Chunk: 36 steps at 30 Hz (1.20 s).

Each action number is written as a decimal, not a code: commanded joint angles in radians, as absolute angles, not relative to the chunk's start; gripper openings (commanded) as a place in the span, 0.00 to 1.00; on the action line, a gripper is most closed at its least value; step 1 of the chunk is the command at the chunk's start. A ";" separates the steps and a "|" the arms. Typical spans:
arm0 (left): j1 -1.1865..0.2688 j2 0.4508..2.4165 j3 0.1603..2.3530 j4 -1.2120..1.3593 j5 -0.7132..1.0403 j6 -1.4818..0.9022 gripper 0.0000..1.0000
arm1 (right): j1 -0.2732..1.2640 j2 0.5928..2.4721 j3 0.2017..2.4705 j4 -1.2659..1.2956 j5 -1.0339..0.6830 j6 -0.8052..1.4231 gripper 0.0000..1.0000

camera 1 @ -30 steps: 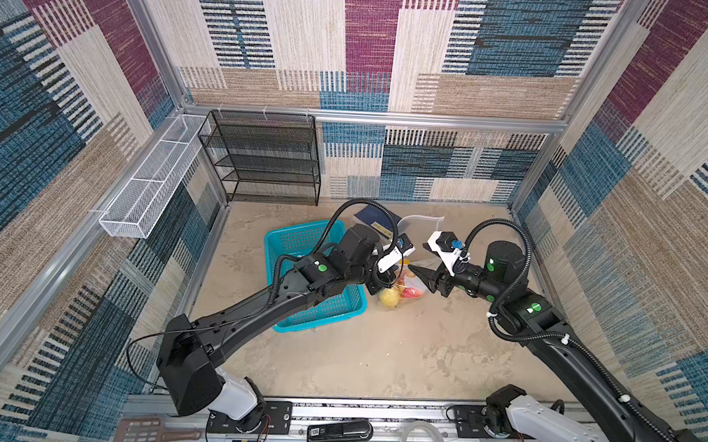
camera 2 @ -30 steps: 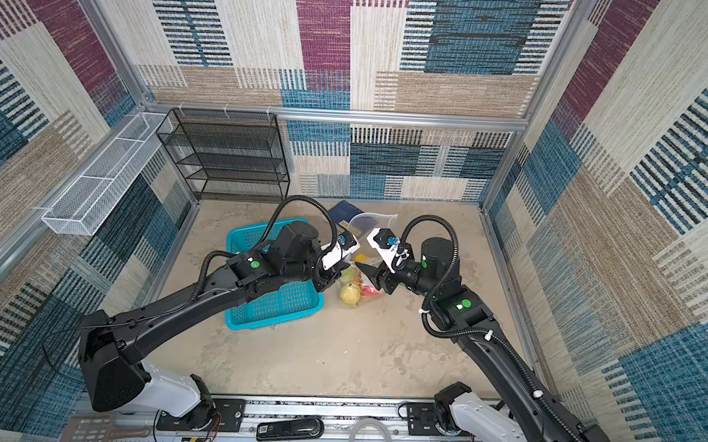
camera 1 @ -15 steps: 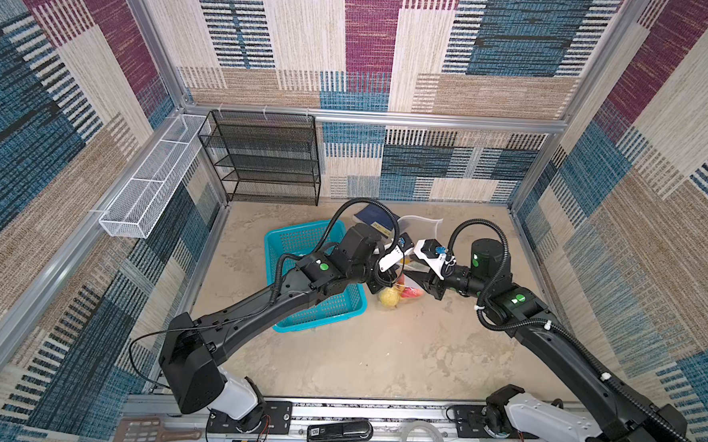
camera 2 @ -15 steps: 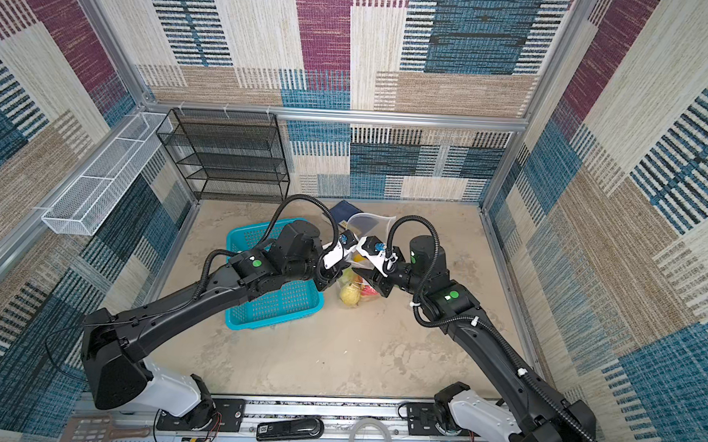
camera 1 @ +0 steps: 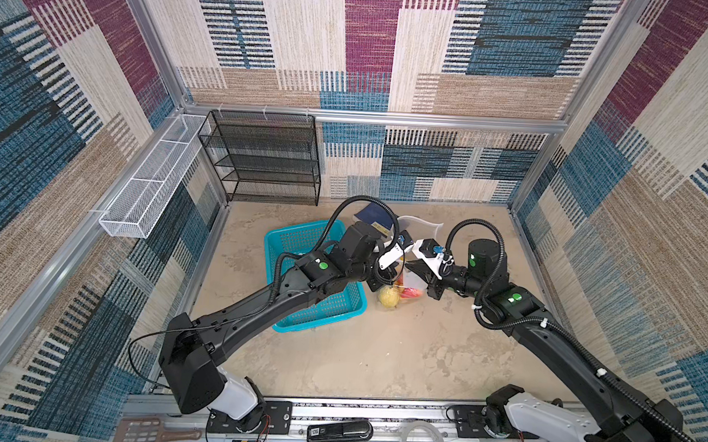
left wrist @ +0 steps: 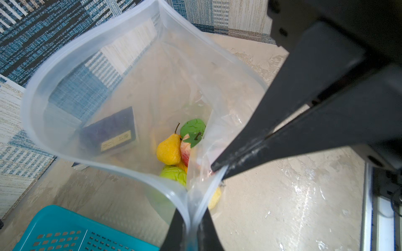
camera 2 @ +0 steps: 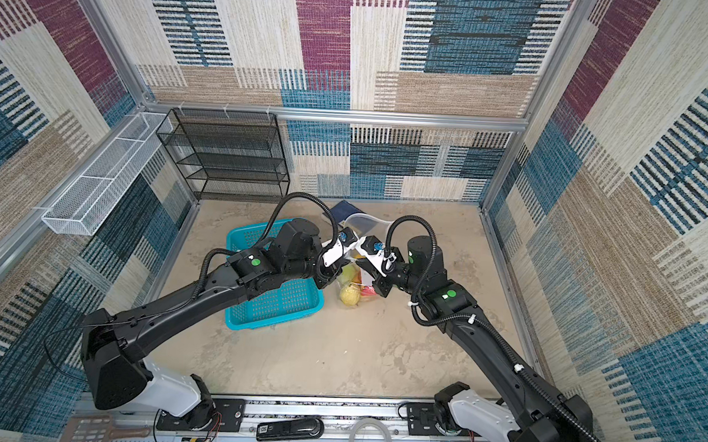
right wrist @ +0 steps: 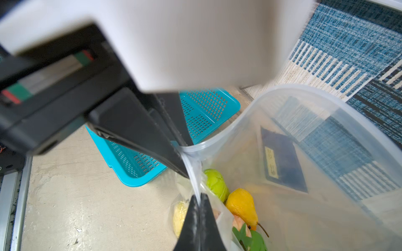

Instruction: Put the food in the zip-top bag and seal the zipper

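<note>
The clear zip-top bag [left wrist: 65,50] stands on the floor with its mouth wide open. Inside lie the food pieces: a yellow pear [left wrist: 168,150], a red apple [left wrist: 186,150], a dark green ball [left wrist: 192,128] and a light green ball [left wrist: 174,173]. A lemon [right wrist: 179,215] shows through the bag's wall. My left gripper [left wrist: 191,214] is shut on the corner of the mouth, where the whitish zipper [left wrist: 32,91] strips meet. My right gripper [right wrist: 199,195] is shut on the zipper edge a short way along. In both top views the grippers [camera 1: 389,269] [camera 2: 368,268] nearly touch over the bag.
A teal perforated basket [camera 1: 301,244] stands just left of the bag, under my left arm. A dark blue booklet [camera 1: 375,217] lies behind the bag. A black wire shelf [camera 1: 264,159] stands at the back wall. A white wire tray [camera 1: 150,178] hangs on the left wall.
My right arm has come down a little, and its gripper has shut on the bag's mouth edge beside the left gripper. The left arm and the bag have hardly moved.
</note>
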<state>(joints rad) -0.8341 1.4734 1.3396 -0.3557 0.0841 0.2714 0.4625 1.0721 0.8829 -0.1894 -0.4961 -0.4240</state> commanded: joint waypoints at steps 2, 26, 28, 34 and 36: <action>-0.834 1.387 1.233 -0.256 0.053 0.170 0.79 | 0.463 1.047 0.847 -0.078 -0.495 -0.322 0.00; -0.758 1.361 1.003 0.238 0.180 0.037 0.68 | 0.463 1.038 0.841 -0.012 -0.570 -0.216 0.00; -0.756 1.377 1.011 0.254 0.197 0.029 0.55 | 0.463 1.037 0.842 -0.011 -0.571 -0.214 0.00; -0.749 1.374 1.013 0.265 0.219 0.020 0.00 | 0.463 1.026 0.861 -0.005 -0.518 -0.174 0.00; -0.738 1.359 1.015 0.263 0.233 0.021 0.00 | 0.464 1.019 0.879 0.000 -0.502 -0.159 0.00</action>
